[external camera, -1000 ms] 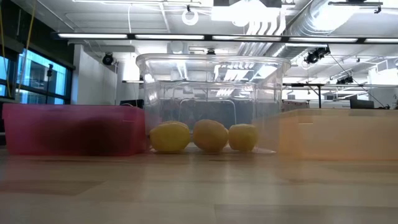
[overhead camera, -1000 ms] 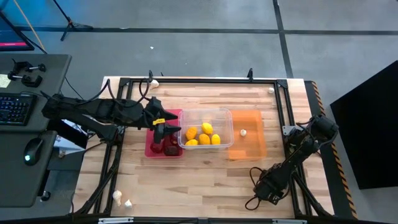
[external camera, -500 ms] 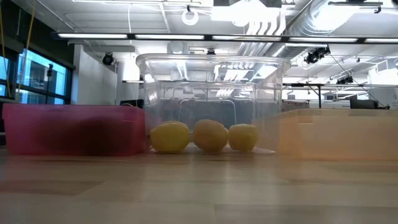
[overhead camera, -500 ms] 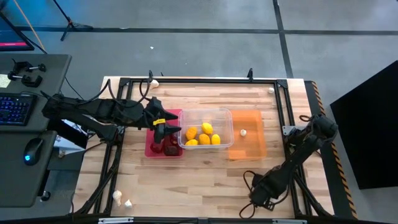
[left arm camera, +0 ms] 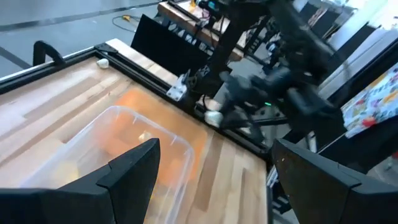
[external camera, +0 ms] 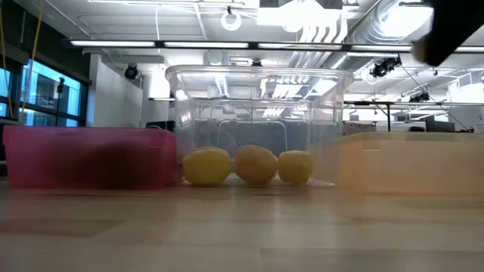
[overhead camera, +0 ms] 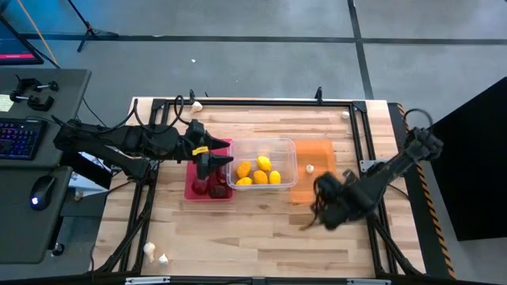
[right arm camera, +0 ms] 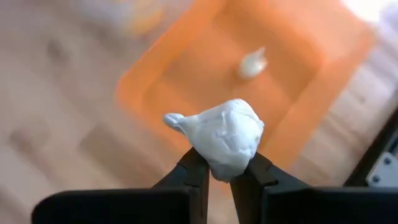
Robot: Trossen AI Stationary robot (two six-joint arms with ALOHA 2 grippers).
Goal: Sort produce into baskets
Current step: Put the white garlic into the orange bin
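White garlic bulb [right arm camera: 222, 138] pinched between the two dark fingers [right arm camera: 189, 171] of the right end effector [right arm camera: 219, 168], held tight, sticking up past the fingertips. Hanging above the near edge of the orange basket [right arm camera: 323, 93], with a second garlic bulb [right arm camera: 252, 63] lying inside that basket. From overhead, right end effector [overhead camera: 323, 207] blurred over the orange basket [overhead camera: 317, 192], near its front corner.

Next door, clear basket [overhead camera: 261, 164] in the middle holding yellow lemons [overhead camera: 259, 172]. Beyond that, red basket [overhead camera: 196, 190] with dark red lumps [overhead camera: 217, 190] inside. Left end effector [overhead camera: 212, 162] hovering over the red basket, fingers [left arm camera: 134, 165] spread wide, nothing between them.

Further out, loose garlic bulbs [overhead camera: 154, 254] on the front left corner of the worktop [overhead camera: 238, 229], another [overhead camera: 196, 104] at the back rail, one more [overhead camera: 345, 115] at the back right.
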